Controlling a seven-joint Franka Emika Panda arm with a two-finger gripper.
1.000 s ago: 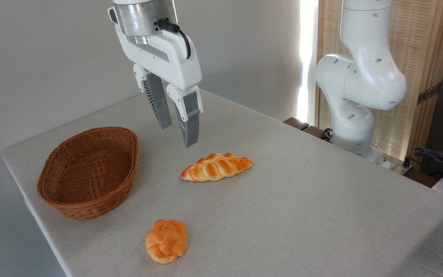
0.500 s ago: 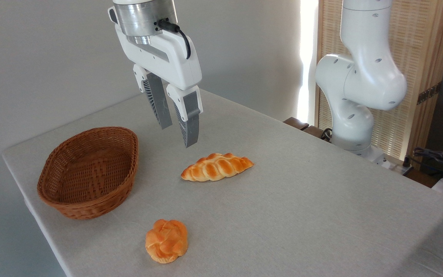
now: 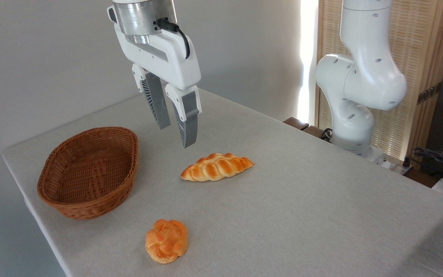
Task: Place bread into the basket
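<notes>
I see pincer hanging above counter, fingers widely parted, empty. Bread lies right of basket, apart. Bun in front of basket.

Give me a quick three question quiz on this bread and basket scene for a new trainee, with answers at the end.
1. True or false: the basket already holds bread.
2. Which item lies nearest the camera: basket, braided loaf, or round bun?
3. What is the tool gripping?

Key:
1. False; it is empty.
2. The round bun.
3. Nothing; it hangs open above the table, between basket and loaf.
</notes>
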